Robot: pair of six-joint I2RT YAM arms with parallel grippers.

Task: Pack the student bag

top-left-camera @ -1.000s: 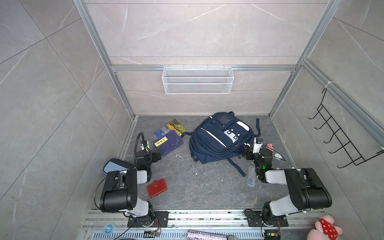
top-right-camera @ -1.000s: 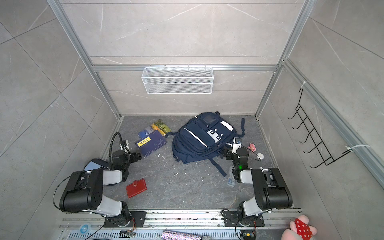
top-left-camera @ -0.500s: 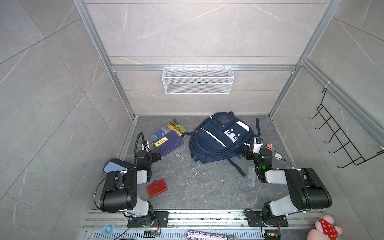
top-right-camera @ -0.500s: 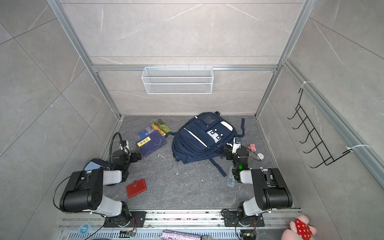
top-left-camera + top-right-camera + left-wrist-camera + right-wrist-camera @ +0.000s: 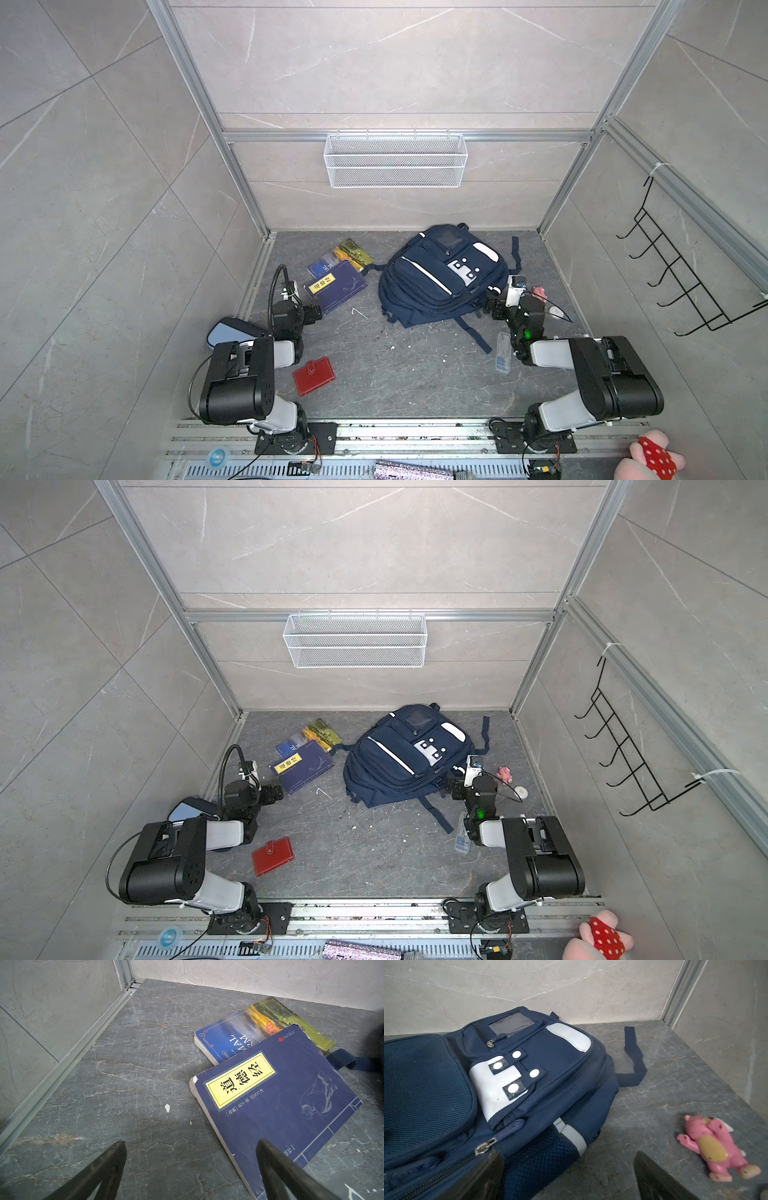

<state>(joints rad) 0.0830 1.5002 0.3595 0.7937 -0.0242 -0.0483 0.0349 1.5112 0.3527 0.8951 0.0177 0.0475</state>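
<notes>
The student bag (image 5: 440, 278) (image 5: 407, 754) lies flat at the back middle of the floor, navy with white patches, its zips shut. In the right wrist view the student bag (image 5: 508, 1084) fills the left of the frame, a metal zip pull (image 5: 485, 1147) close to one finger. My right gripper (image 5: 490, 301) (image 5: 568, 1153) stands open at the bag's right edge, holding nothing. My left gripper (image 5: 318, 312) (image 5: 191, 1142) is open and empty by the near corner of a dark blue book (image 5: 334, 289) (image 5: 280, 1105) with a yellow label. That book overlaps a blue and green book (image 5: 239, 1034).
On the floor lie a red wallet (image 5: 313, 376), a light-blue pencil case (image 5: 226, 330) behind the left arm, a clear case (image 5: 503, 353) by the right arm, and a pink toy (image 5: 539, 292) (image 5: 714, 1147). A wire basket (image 5: 395, 160) hangs on the back wall, a hook rack (image 5: 681, 282) on the right wall.
</notes>
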